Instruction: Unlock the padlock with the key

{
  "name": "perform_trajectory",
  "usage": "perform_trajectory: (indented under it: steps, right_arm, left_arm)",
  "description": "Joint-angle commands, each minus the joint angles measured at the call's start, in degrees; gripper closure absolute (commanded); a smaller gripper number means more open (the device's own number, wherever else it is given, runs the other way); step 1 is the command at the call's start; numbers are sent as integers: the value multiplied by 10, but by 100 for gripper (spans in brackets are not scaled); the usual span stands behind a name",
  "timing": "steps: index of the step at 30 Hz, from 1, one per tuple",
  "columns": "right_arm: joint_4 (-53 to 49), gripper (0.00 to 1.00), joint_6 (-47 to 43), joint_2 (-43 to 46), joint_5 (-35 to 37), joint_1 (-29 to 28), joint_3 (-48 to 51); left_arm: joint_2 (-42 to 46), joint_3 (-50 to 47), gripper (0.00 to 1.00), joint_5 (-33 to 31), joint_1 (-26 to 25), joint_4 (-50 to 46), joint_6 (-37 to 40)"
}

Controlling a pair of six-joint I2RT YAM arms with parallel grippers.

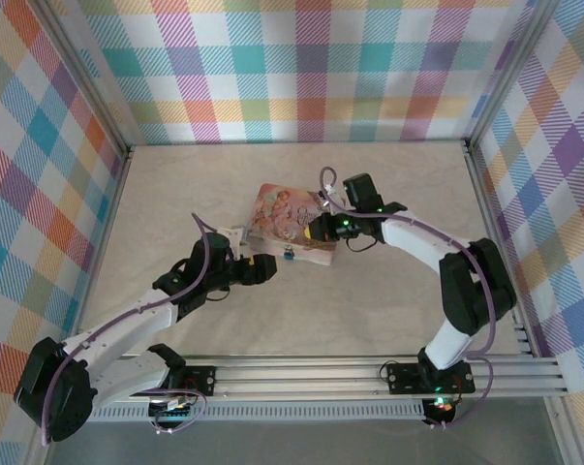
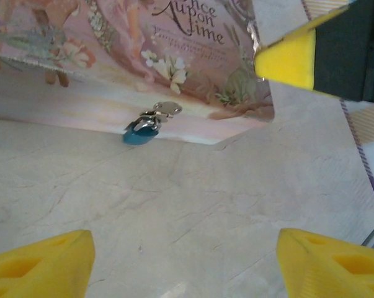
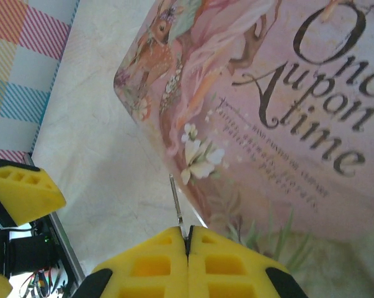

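Observation:
The tiny padlock, blue-bodied with a silvery shackle, hangs on the front wall of the pink tin; from above the padlock sits at the tin's near edge. My left gripper is open and well above the table, a short way in front of the padlock, with nothing between its fingers. My right gripper is shut on the key, whose thin metal blade points left over the tin's near edge. One of the right gripper's yellow fingers hangs above and right of the padlock.
The pink tin, printed with a deer and "Once upon a time", lies in the middle of the pale table. Checked walls close in the back and both sides. The left gripper's yellow finger appears low left in the right wrist view.

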State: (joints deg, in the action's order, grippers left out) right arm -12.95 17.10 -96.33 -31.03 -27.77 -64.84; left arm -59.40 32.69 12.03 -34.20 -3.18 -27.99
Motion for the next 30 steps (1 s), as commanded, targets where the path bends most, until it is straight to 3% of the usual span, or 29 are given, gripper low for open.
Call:
perform_trajectory:
  steps: [1,16,23,30]
  right_arm:
    - [1,100,2,-19,-7,2,-29]
    - [-50,100,-4,-68,39,3,-22]
    - [-61,100,-10,-68,51,4,-8]
    - [-60,100,-11,-61,57,3,1]
  left_arm:
    - [-20,-1,19,18,4,31,41]
    - [-180,-14,13,30,4,173,92]
    - [-252,-11,19,35,1,247,100]
    - [-307,-7,21,1,-9,313,108]
